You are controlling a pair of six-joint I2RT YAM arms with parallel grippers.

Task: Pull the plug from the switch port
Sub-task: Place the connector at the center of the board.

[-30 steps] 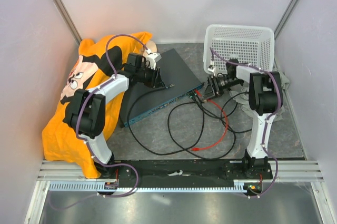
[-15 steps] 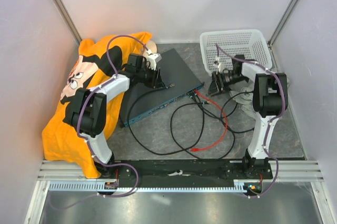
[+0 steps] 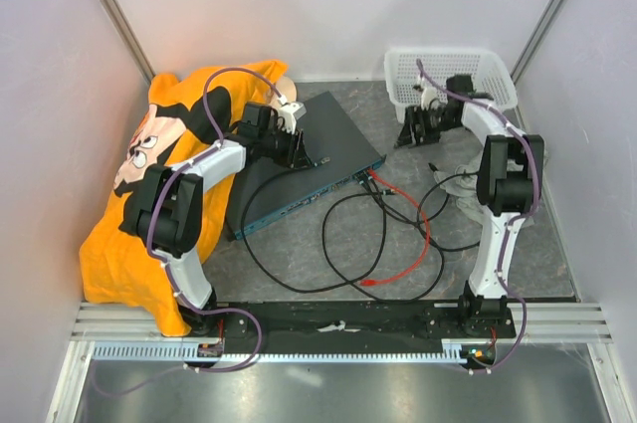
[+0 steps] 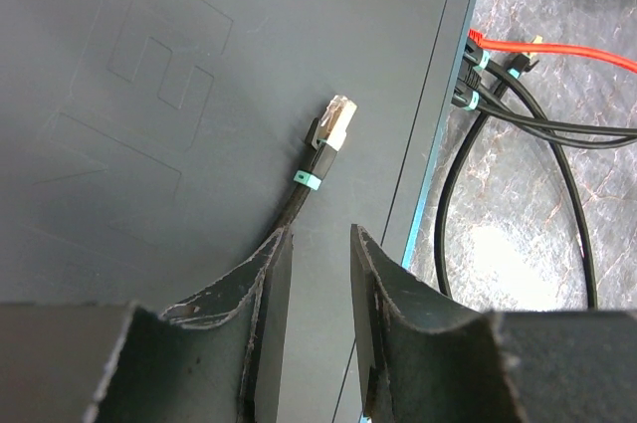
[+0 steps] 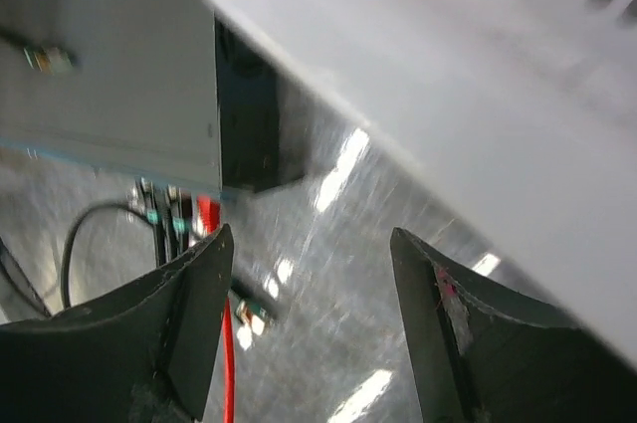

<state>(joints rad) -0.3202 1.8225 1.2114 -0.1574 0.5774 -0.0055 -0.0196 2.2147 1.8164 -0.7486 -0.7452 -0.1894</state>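
Observation:
The switch (image 3: pixel 318 144) lies flat, its teal front face (image 3: pixel 299 201) toward me. Black cables and a red cable (image 3: pixel 410 249) are plugged in at its right end (image 3: pixel 364 177); the left wrist view shows the red plug (image 4: pixel 480 39) and black plugs (image 4: pixel 466 87) in their sockets. A loose plug (image 4: pixel 335 122) lies on the switch top (image 4: pixel 199 95), its cable running under my left finger. My left gripper (image 3: pixel 307 156) (image 4: pixel 318 239) hovers over the top, slightly open with nothing between the jaws. My right gripper (image 3: pixel 406 134) (image 5: pixel 309 234) is wide open and empty beside the basket.
A white mesh basket (image 3: pixel 448 73) stands at the back right, filling the blurred right wrist view (image 5: pixel 448 95). An orange printed cloth (image 3: pixel 149 174) is heaped at the left. Black cable loops (image 3: pixel 338 244) sprawl on the floor; a loose plug (image 5: pixel 254 312) lies there.
My right gripper has moved away from the switch's ports toward the back right. The basket has shifted slightly toward the back. My left gripper has hardly moved.

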